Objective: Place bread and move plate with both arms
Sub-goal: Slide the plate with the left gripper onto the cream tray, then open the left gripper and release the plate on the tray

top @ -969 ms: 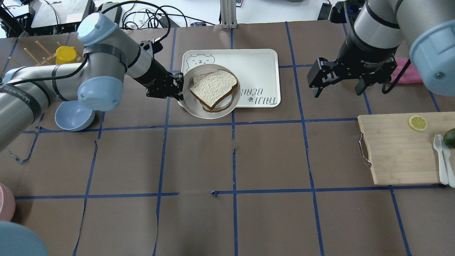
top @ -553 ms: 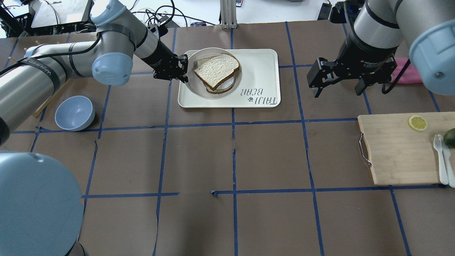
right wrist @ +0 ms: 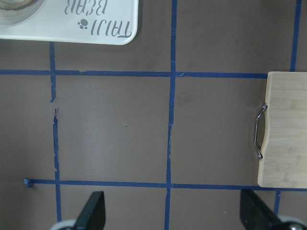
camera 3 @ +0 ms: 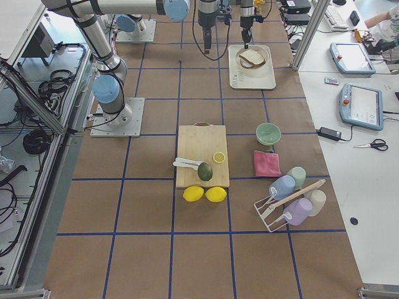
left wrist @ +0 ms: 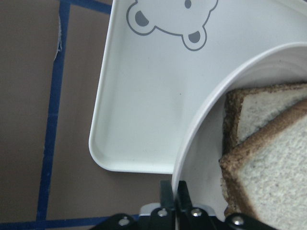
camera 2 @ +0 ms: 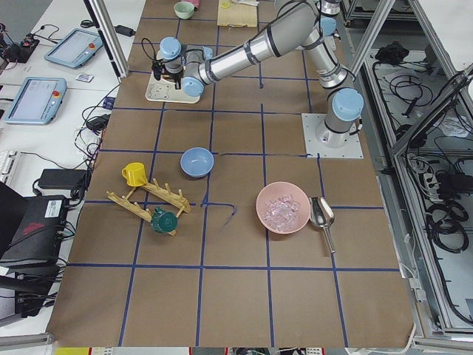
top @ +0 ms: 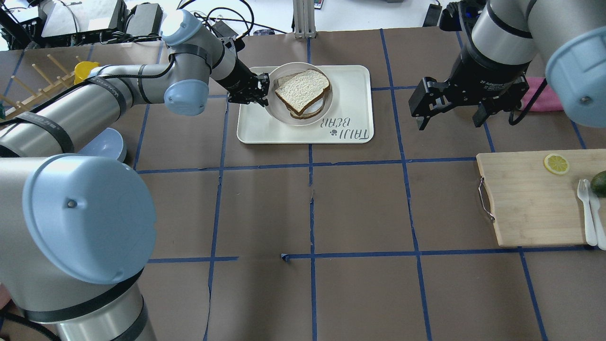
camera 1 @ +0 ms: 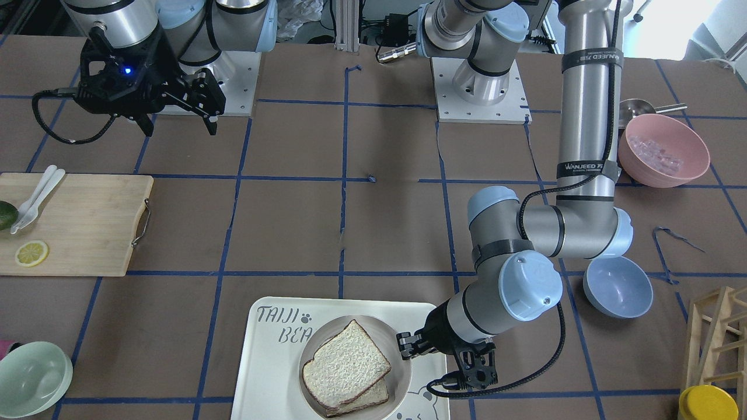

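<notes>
Round plate [top: 278, 108] shifted farther onto tray [top: 350, 99]; porous bread [top: 303, 90] atop

The bread [top: 303, 90] showed pale, speckled crumb inside a brown crust; the plate [top: 280, 112] was cream. The white tray [top: 350, 94] bore grey lettering and a bear outline. Blue tape [top: 312, 208] gridded the brown surface [top: 360, 208]. The left claw [top: 263, 94] and right claw [top: 449, 121] were black; a half-hidden cloth [top: 551, 99] looked pink.
</notes>
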